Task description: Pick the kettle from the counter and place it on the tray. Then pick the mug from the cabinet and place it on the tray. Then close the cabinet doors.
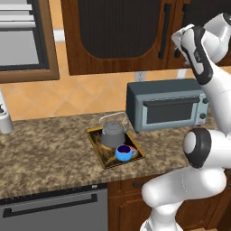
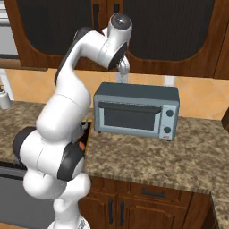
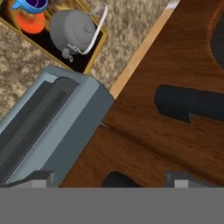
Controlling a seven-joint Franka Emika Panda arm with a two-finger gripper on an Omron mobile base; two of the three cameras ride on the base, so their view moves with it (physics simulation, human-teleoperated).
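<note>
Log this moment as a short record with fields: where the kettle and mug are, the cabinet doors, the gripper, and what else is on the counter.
kettle: grey kettle stands on the tray, at its back
mug: blue mug on the same tray, in front of the kettle
tray: lies on the counter, left of the toaster oven
cabinet doors: cabinet doors look shut, black bar handles side by side
gripper: gripper open, holding nothing, up close to the door handles
also on counter: a white container at the far left
</note>
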